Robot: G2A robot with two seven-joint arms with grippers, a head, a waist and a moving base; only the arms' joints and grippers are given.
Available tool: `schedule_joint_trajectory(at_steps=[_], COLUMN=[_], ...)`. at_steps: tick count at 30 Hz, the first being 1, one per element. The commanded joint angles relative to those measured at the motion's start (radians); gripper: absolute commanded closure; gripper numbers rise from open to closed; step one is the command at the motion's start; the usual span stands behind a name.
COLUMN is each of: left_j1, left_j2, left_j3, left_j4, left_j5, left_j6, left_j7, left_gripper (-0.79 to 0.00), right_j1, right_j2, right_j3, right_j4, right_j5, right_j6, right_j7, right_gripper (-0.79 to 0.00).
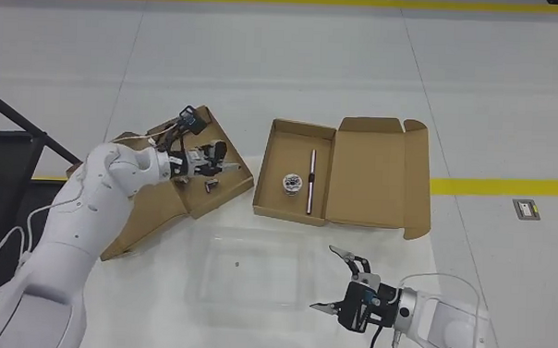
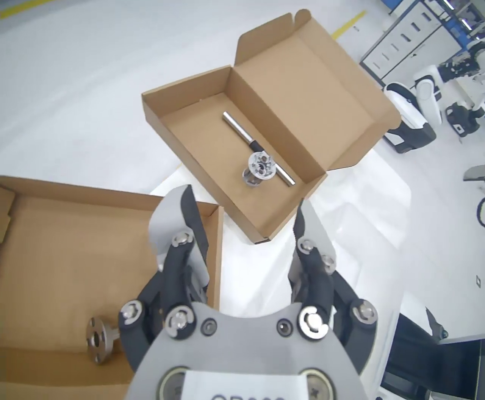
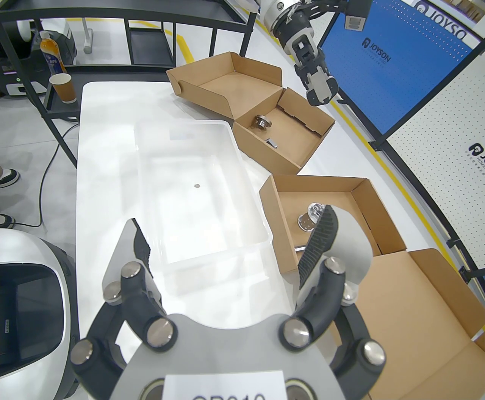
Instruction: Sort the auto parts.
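1. Brown cardboard takes most of the desk (image 3: 98, 151): two open boxes hold the parts. The left end effector (image 2: 243, 202) hangs with its fingers spread and nothing between them, over the near wall of the first box (image 2: 75, 246). A flanged steel part (image 2: 96, 339) lies on that box's floor, below the end effector and just beside one finger's linkage.
2. Ahead of its fingertips, well apart, is the second box (image 2: 197, 125). It holds a steel rod (image 2: 242, 130) with a round hub (image 2: 259, 170) just beside it.
3. The right end effector (image 3: 231, 219) is also spread and empty. It sits over the near end of the clear tray (image 3: 227, 151), with the second box just beside one finger.
4. Judgement: this looks like a gap between picks, late in the sort. The tray holds only a small dark speck (image 3: 197, 185), ahead of the right end effector. If it is a part, the next move calls for a low reach into the tray and a fine pinch at the very fingertips against the smooth floor. I cannot tell which box it belongs in.
5. Writing: each end effector carries a white sticker (image 2: 242, 386) with dark characters cut off at the edge, so it is unreadable. The blue panel (image 3: 379, 75) beyond the left arm bears printed logos.
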Motion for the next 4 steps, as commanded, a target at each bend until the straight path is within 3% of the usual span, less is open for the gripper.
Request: schedule_joint_trajectory(at_steps=[1,4], left_j1=[0.049,0.120], left_j2=[0.040,0.096], left_j3=[-0.033,-0.090], left_j4=[-0.114,-0.259], left_j5=[-0.044,-0.131], left_j6=[0.000,0.000], left_j7=[-0.026,-0.072], left_gripper=[-0.785,-0.785], right_j1=[0.000,0.000], right_j2=[0.000,0.000], right_j3=[0.000,0.000], right_j4=[0.000,0.000], right_j5=[0.000,0.000], right_j6=[0.000,0.000], right_j7=[0.000,0.000], right_gripper=[-0.785,-0.785])
